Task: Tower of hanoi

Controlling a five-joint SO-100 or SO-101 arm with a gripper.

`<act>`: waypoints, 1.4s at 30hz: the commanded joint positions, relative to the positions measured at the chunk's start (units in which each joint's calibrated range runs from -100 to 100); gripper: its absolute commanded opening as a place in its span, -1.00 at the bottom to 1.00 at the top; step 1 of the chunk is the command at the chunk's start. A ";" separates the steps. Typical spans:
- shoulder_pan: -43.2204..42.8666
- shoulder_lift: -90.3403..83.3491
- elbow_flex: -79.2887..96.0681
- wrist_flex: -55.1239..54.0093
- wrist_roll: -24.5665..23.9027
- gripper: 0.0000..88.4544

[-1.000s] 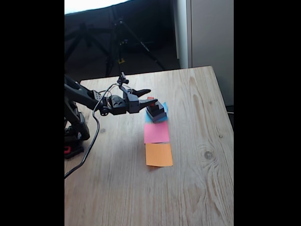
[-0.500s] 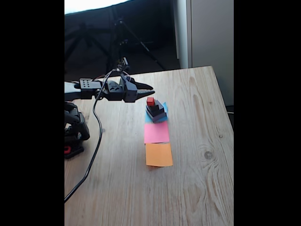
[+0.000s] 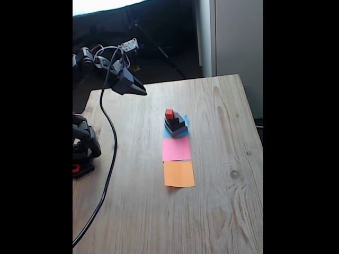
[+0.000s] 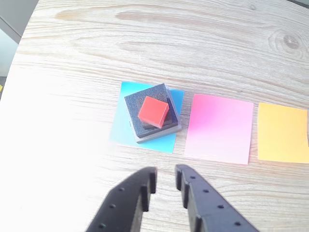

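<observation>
I see the tower of hanoi [image 4: 152, 113] stacked complete on the blue paper square [image 4: 120, 123]: grey base, 2 black blocks, and the red cube [image 4: 153, 111] on top. It sits around the middle of the counter [image 3: 222, 211], somewhat toward the far edge in the fixed view. My hand [image 4: 165, 180] hangs high above the counter near the far left corner in the fixed view [image 3: 139, 90], well apart from the stack, empty, its 2 fingers nearly closed with a narrow gap between them.

I judge that no disc is in play now, so this is the finish. Next my hand only has to stay back, away from the stack.

The pink paper square [image 4: 219, 128] and orange paper square [image 4: 282, 133] lie bare in a row beside the blue one. The counter is pale wood with a knot; behind it I see a dark tripod [image 3: 143, 42] and a pale wall panel [image 3: 238, 42].
</observation>
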 commanded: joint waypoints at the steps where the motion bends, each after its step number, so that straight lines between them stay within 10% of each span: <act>1: 1.54 3.21 -14.38 9.13 0.56 -0.99; 17: 4.46 2.15 -18.11 13.58 -11.14 -0.99; 33: 12.32 -10.34 0.08 -0.26 -79.03 -0.99; 42: 15.24 -19.96 19.08 -8.92 -98.93 -0.99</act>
